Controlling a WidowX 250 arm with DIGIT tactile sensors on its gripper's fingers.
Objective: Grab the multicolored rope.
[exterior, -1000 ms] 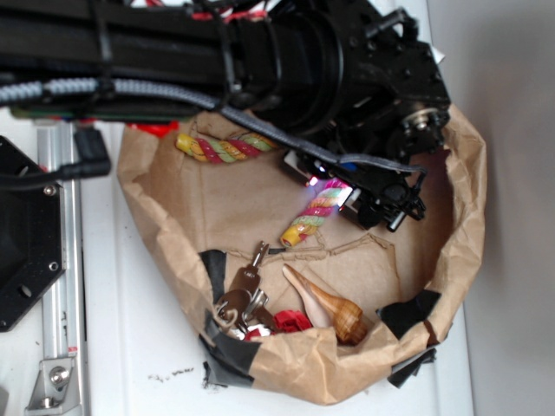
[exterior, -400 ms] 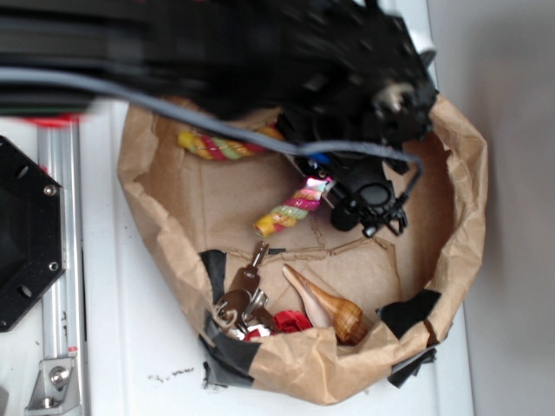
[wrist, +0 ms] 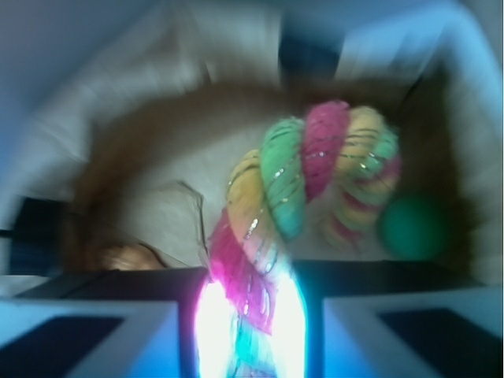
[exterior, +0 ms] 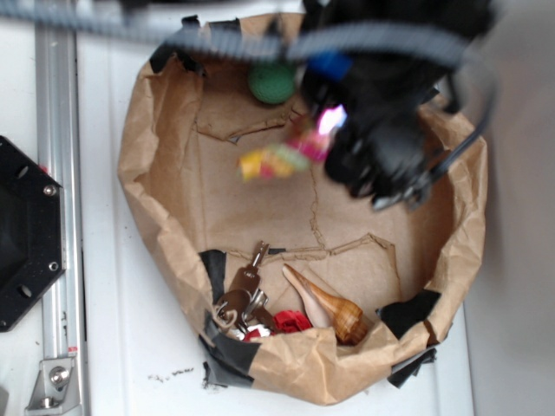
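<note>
The multicolored rope [exterior: 282, 158] of pink, yellow and green strands hangs blurred above the floor of the brown paper bag [exterior: 152, 186], out to the left of my black gripper [exterior: 334, 130]. In the wrist view the rope [wrist: 303, 185] curls up and away from the gripper [wrist: 250, 323], whose two dark fingers are shut on its lower end. A green ball [exterior: 272, 82] lies at the back of the bag, and it shows as a green blur [wrist: 413, 227] to the right of the rope. A brown spiral seashell [exterior: 325, 305] rests near the bag's front wall.
Metal keys and a red piece [exterior: 251, 303] lie at the bag's front left, beside black tape patches [exterior: 408, 314] on the paper. A metal rail [exterior: 56, 217] and a black plate [exterior: 26, 243] stand left of the bag. The arm's grey cable [exterior: 381, 39] crosses overhead.
The gripper has risen and moved toward the back of the bag with the rope in it. The rope has left the bag floor, and the green ball is now uncovered.
</note>
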